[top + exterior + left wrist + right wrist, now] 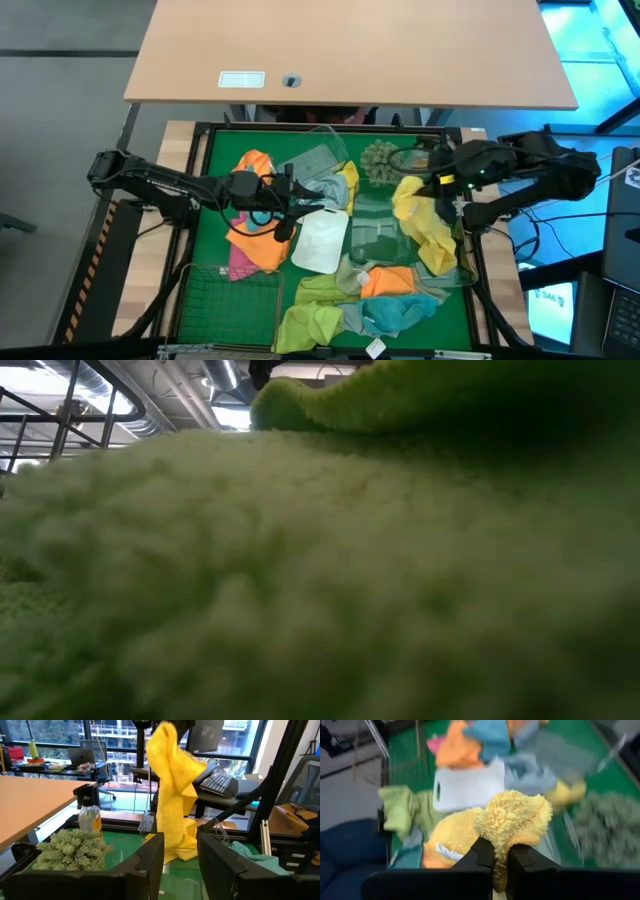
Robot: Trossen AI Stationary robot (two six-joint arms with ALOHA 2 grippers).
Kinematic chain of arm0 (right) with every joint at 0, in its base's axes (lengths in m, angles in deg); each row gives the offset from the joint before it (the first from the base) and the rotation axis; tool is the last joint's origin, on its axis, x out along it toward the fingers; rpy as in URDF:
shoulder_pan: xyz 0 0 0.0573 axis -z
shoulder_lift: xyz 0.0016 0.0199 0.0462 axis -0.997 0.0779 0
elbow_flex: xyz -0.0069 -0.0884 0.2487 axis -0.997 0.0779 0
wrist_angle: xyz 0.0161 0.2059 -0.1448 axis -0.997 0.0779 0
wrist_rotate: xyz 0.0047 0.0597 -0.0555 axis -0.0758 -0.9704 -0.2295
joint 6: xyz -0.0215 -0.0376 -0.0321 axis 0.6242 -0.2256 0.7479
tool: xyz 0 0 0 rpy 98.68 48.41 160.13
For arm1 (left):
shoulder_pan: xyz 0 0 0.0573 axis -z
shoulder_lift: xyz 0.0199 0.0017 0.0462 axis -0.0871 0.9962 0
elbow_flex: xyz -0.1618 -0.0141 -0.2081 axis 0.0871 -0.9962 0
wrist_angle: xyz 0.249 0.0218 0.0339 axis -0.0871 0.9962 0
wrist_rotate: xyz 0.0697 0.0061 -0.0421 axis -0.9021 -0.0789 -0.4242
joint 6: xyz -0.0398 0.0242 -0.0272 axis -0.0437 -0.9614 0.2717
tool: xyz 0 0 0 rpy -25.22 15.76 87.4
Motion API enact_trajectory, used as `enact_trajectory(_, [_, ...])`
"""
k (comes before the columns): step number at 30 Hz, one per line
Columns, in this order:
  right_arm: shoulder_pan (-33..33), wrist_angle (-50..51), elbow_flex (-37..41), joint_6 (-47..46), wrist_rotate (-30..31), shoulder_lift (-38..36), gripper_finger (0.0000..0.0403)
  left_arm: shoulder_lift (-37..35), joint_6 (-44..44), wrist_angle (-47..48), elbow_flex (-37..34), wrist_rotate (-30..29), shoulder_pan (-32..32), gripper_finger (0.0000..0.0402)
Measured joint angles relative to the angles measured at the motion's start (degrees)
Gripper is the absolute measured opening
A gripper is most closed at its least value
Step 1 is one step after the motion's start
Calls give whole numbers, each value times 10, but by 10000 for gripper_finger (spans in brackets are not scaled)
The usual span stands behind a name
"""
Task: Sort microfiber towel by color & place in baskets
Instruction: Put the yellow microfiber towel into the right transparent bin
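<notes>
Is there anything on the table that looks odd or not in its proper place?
Yes. A lime green towel lies against the low camera and blocks its view. A spiky plant sits among the towels. The right claw holds a yellow towel up.

Towels (385,285) crowd the mat's middle (the wire basket (228,300) lies open).

A yellow towel (412,203) hung lifted near the worktop's right edge, pinched at its top by the right claw (443,181), its lower part draped over a clear tub (452,272). An orange towel (256,166) and a pink towel (241,258) lay left of centre. The white tray (320,240) sat mid-worktop. Lime green towels (308,322), an orange towel (388,281) and a teal-blue towel (400,313) lay heaped by the near edge. The wire-mesh basket (228,305) stood at the near-left corner.
</notes>
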Motion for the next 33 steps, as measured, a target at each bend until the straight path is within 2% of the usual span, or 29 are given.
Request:
enact_trajectory(6, [-1, 115, 35, -81, -16, -9, 9, 0, 1, 2, 0, 0, 0, 112])
enact_trajectory(12, [-68, 111, 133, -152, -22, -39, 7, 0, 3, 2, 0, 0, 0, 112])
enact_trajectory(16, [-131, 63, 218, -219, 1, -58, 8, 0, 3, 2, 0, 0, 0, 112])
enact_trajectory(21, [-186, -22, 330, -259, 13, -63, 17, 0, 4, 2, 0, 0, 0, 112])
enact_trajectory(28, [-214, -136, 469, -302, -7, -58, 13, 0, 4, 2, 0, 0, 0, 112])
enact_trajectory(33, [-214, -155, 518, -317, -7, -58, 21, 0, 4, 2, 0, 0, 0, 112])
